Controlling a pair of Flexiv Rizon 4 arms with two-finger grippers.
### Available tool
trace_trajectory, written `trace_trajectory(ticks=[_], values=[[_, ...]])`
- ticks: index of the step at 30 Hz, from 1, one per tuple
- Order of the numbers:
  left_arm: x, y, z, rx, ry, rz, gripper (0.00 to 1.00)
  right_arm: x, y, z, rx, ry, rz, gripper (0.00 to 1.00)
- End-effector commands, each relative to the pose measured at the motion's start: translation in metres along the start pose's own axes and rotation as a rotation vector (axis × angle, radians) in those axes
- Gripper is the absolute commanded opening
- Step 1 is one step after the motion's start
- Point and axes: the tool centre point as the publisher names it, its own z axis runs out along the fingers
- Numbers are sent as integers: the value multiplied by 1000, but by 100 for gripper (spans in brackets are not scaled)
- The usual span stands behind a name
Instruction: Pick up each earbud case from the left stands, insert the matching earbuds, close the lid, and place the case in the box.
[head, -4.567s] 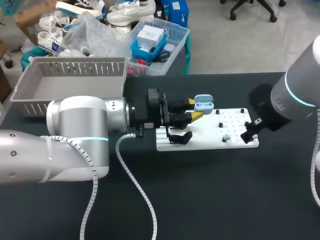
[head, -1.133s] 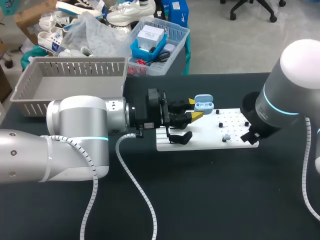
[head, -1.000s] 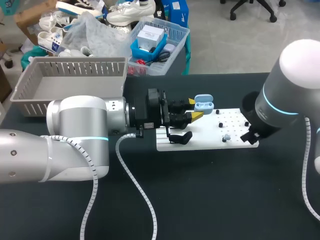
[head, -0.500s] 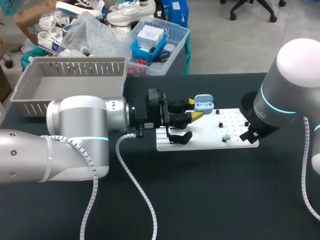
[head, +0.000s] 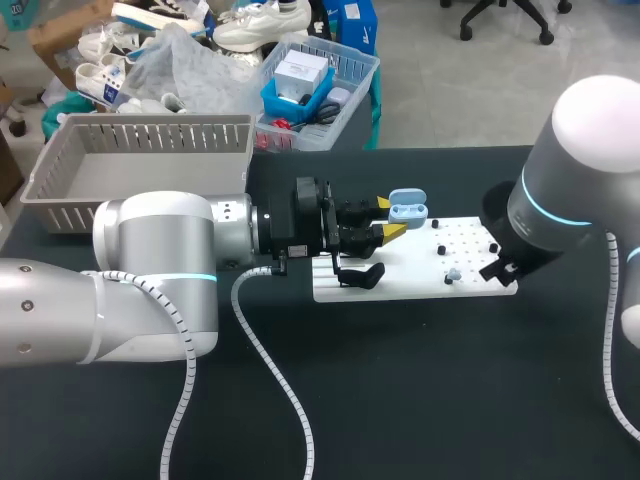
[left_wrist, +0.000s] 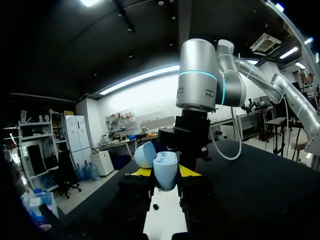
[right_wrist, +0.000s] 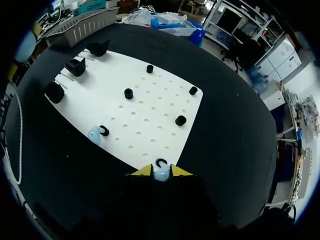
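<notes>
My left gripper (head: 386, 219) is shut on a light blue earbud case (head: 407, 210) with its lid up, held above the white pegboard (head: 420, 275). In the left wrist view the case (left_wrist: 165, 169) sits between the yellow tips of that gripper (left_wrist: 165, 173). My right gripper (right_wrist: 161, 171) is down at the near edge of the board (right_wrist: 145, 105), its yellow tips pressed on either side of a pale blue earbud (right_wrist: 161, 175) beside a hook peg. A second earbud (right_wrist: 94, 134) lies by another peg, also seen as a pale dot (head: 453, 274). In the head view the right fingers show just past the arm.
Black stands (head: 358, 272) sit at the board's left end, and black pegs (right_wrist: 128, 93) dot its surface. A grey slatted basket (head: 60, 190) stands at the table's far left. The table around is black.
Since the oldest frame my right arm has swung in over the board's right end; in the last second it only edged slightly. The left arm and the case have stayed put.
</notes>
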Motion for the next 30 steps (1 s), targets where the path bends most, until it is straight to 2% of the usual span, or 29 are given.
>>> trace_trajectory(ticks=[1,7,18,30], values=[[0,-1,0,-4,-2,2,0,-1,0,1,2,3,3,0],[0,-1,0,-4,-2,2,0,-1,-1,-1,7,5,10,0],[0,-1,0,-4,-2,2,0,0,-4,-23,25,-8,11,0],[0,-1,0,-4,-2,2,0,-2,15,-59,4,-60,-59,0]])
